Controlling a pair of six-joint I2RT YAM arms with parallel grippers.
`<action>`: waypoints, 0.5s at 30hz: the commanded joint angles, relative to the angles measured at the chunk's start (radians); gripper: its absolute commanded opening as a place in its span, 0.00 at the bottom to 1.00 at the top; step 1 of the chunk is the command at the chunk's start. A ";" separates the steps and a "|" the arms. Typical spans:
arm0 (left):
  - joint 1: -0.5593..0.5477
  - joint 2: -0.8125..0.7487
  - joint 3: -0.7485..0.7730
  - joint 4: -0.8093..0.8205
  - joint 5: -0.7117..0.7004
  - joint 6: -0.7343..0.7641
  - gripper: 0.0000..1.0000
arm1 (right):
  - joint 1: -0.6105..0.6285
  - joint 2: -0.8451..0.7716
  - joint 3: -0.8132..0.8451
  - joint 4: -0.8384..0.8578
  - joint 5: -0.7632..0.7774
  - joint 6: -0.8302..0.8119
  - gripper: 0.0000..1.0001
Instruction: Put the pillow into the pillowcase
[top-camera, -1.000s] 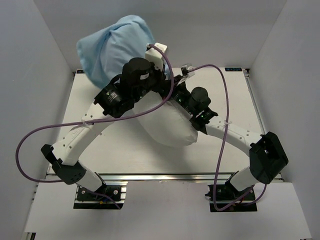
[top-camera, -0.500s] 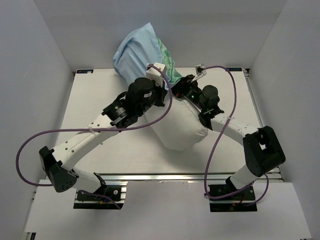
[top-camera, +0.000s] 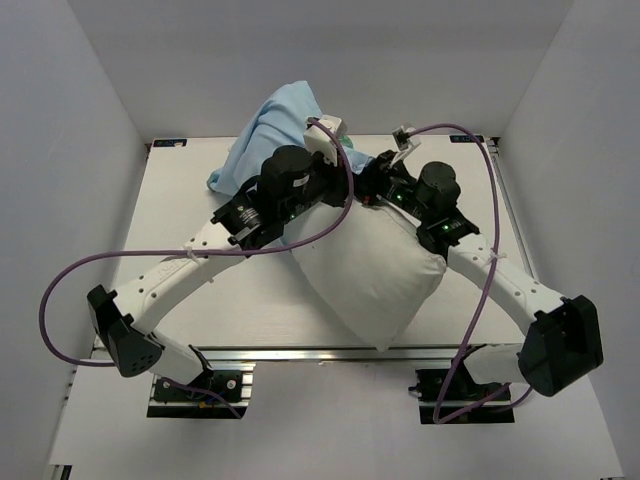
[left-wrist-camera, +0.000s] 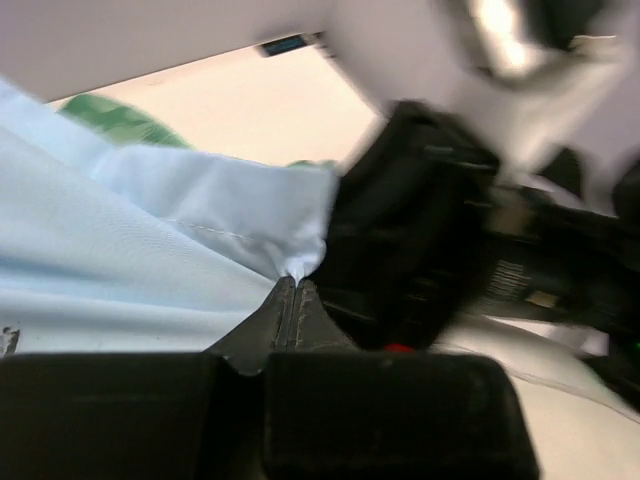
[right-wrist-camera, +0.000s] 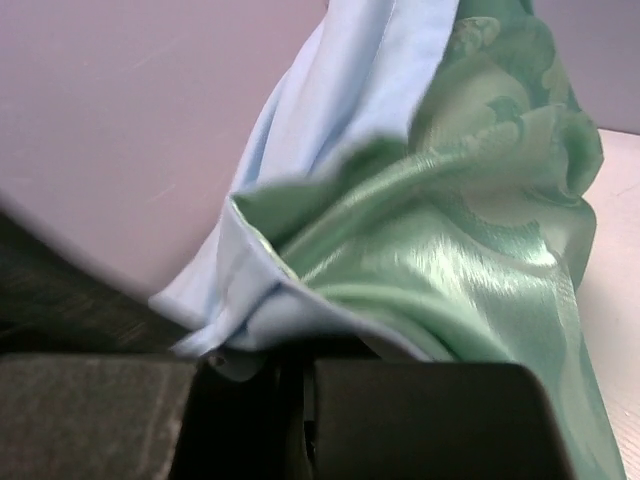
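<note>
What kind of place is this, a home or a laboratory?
Probably a laboratory test cell: plain white walls enclose the table, with an aluminium rail and purple cables on two robot arms.

The pillowcase is thin cloth, glossy green on one face, matt blue on the other; the pillow is matt white fabric.

Both arms stretch from the near edge toward the far middle, elbows bowed outward. The left arm angles right and the right arm angles left, wrists close together. The left gripper is pinched tight on the pillowcase edge. The right gripper clamps its hem too.
</note>
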 joint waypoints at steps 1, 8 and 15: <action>-0.009 -0.081 0.012 0.093 0.315 -0.060 0.00 | 0.001 0.069 0.151 0.125 0.021 -0.024 0.00; -0.009 -0.070 0.024 0.144 0.593 -0.152 0.00 | 0.006 0.317 0.387 0.068 0.172 0.067 0.00; -0.009 -0.087 -0.039 0.211 0.716 -0.238 0.00 | 0.020 0.446 0.493 0.025 0.293 0.168 0.00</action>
